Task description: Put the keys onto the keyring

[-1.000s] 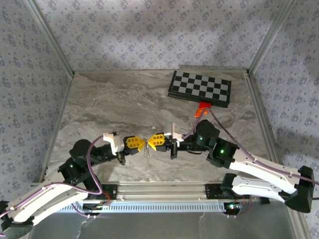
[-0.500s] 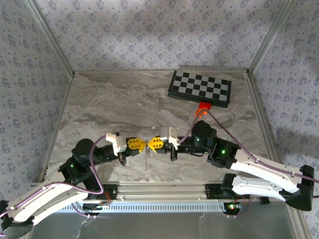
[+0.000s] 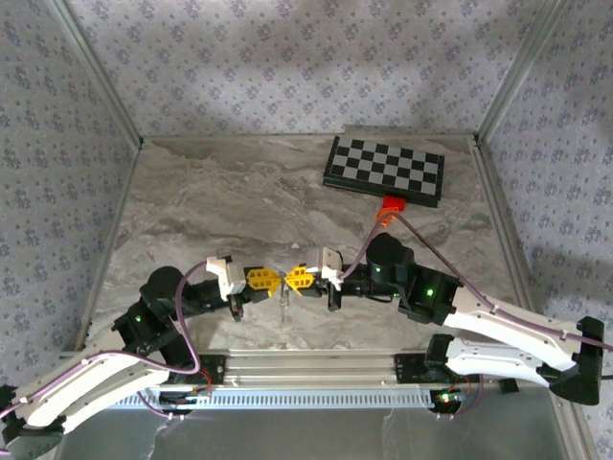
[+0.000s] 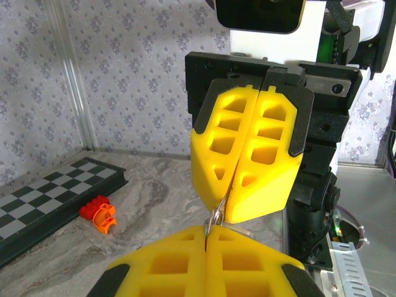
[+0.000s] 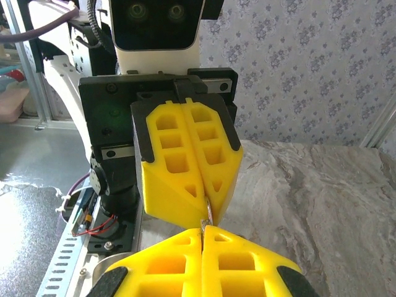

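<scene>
Keyring (image 4: 215, 218) sits pinched between two fully closed grippers over the table's (image 3: 239, 192) near middle, left gripper (image 3: 266, 281) and right gripper (image 3: 293, 279) meeting tip to tip, both clamped on it. Since a second ago, the pair has drawn closer together and nearer the bases. The ring shows edge-on, a thin upright sliver.

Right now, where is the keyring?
In the top view, the keyring is near the table's front edge, centre, pinched between the left claw and the right claw, whose tips almost meet.
</scene>
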`<state>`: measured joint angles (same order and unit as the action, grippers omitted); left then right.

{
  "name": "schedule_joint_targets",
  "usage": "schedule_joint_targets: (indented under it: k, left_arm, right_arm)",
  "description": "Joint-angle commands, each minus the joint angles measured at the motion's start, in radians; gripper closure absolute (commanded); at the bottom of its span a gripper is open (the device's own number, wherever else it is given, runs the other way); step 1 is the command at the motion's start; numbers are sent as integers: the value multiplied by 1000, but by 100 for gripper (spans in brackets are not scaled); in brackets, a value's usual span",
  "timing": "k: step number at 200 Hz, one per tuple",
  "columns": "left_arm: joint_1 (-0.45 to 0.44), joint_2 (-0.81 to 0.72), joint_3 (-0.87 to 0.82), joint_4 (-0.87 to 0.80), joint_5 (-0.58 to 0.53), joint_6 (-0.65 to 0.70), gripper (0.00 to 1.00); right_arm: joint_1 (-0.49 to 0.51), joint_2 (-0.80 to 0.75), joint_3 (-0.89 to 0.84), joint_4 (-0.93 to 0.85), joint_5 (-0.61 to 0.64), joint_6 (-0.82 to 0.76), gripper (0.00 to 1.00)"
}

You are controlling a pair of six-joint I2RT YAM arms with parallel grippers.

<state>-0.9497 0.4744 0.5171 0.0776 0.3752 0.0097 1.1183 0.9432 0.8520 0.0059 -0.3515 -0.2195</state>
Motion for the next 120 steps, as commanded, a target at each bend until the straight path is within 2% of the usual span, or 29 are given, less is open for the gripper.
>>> schedule_joint_targets:
  k: [1,120]
  left_arm:
    - [-4,9,59,35,-4,7,100]
    - [-4,25,68,45,28,15,100]
  right_arm:
    - [27,5,26,-32,-33,-22,100]
    - [-37,-16,-27,122,-133,104,100]
